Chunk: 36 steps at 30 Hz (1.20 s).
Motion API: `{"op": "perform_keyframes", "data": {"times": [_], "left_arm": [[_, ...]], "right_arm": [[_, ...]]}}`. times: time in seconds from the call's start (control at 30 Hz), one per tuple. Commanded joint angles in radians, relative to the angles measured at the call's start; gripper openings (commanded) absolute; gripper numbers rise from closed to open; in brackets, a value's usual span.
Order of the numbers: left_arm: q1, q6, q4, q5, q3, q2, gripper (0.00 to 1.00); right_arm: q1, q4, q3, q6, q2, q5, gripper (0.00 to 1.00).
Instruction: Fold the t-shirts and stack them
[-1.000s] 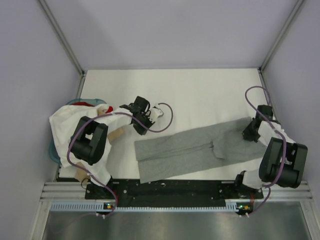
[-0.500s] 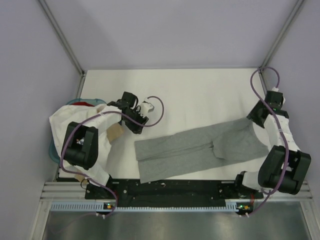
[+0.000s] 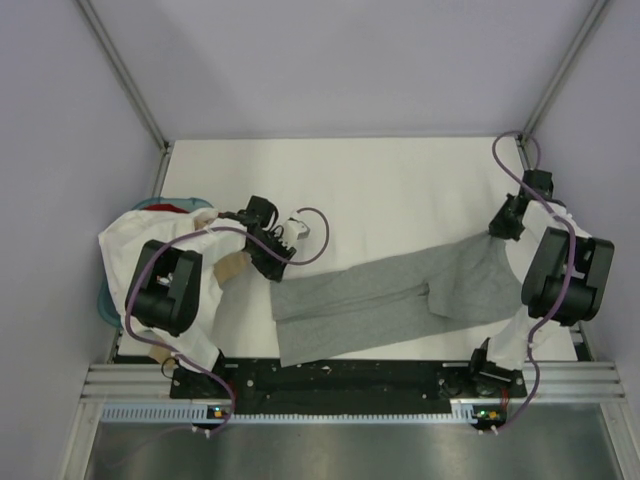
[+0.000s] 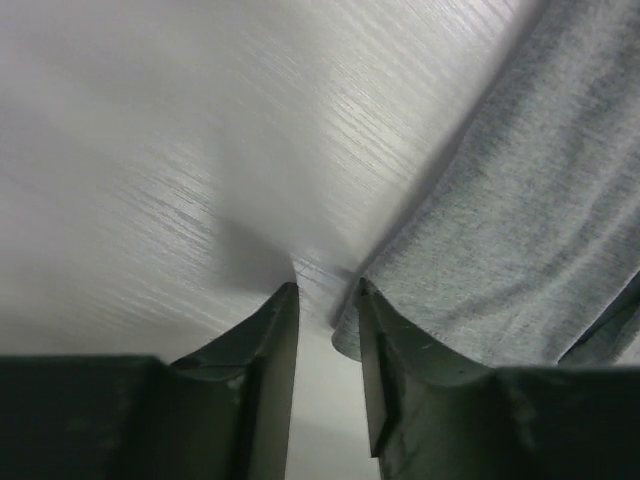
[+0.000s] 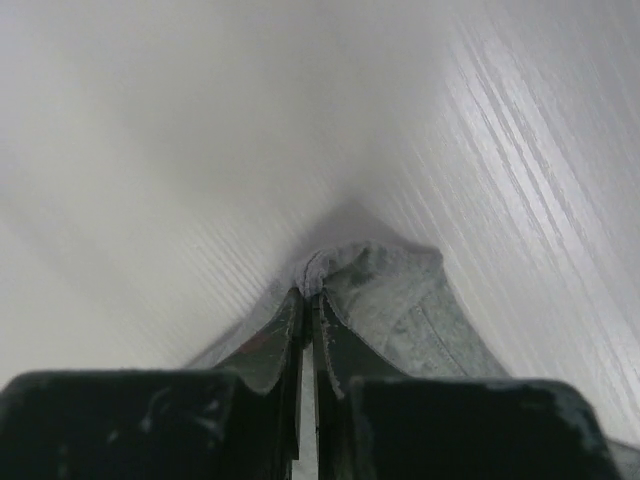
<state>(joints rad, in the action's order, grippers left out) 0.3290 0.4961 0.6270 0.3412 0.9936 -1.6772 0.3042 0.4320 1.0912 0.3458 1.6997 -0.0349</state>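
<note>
Top external view: a white table (image 3: 400, 180) carries a grey t-shirt (image 3: 390, 300) stretched from the centre toward 3 o'clock, with a white t-shirt (image 3: 125, 250) heaped at 9 o'clock. The right gripper (image 5: 310, 292) is pinched tight on the grey t-shirt's 2 o'clock corner. The left gripper (image 4: 325, 290), narrowly parted and empty, sits at its 10 o'clock corner.

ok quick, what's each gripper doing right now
left gripper: jaws open, empty, at the edge of the heather-grey cloth t-shirt
right gripper: jaws shut on a corner of it
</note>
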Motion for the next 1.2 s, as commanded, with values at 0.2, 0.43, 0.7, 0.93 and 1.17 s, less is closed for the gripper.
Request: {"op": "perform_keyframes", "data": {"times": [0.2, 0.43, 0.7, 0.93, 1.17], "left_arm": [[0.001, -0.013, 0.014, -0.044, -0.01, -0.055, 0.0], [-0.002, -0.027, 0.023, -0.094, -0.021, -0.021, 0.0], [-0.002, -0.031, 0.04, -0.11, -0.061, 0.017, 0.0], [-0.002, -0.015, 0.042, -0.12, -0.052, 0.068, 0.0], [-0.002, -0.002, 0.039, -0.107, 0.029, 0.099, 0.22]], "right_arm": [[0.004, -0.119, 0.252, 0.068, 0.231, -0.138, 0.0], [-0.033, -0.119, 0.426, 0.05, 0.402, -0.22, 0.07], [-0.076, -0.021, 0.633, -0.079, 0.382, -0.151, 0.5], [-0.076, 0.036, 0.477, -0.087, 0.111, 0.059, 0.73], [-0.039, 0.039, 0.157, 0.007, -0.107, 0.141, 0.47]]}}
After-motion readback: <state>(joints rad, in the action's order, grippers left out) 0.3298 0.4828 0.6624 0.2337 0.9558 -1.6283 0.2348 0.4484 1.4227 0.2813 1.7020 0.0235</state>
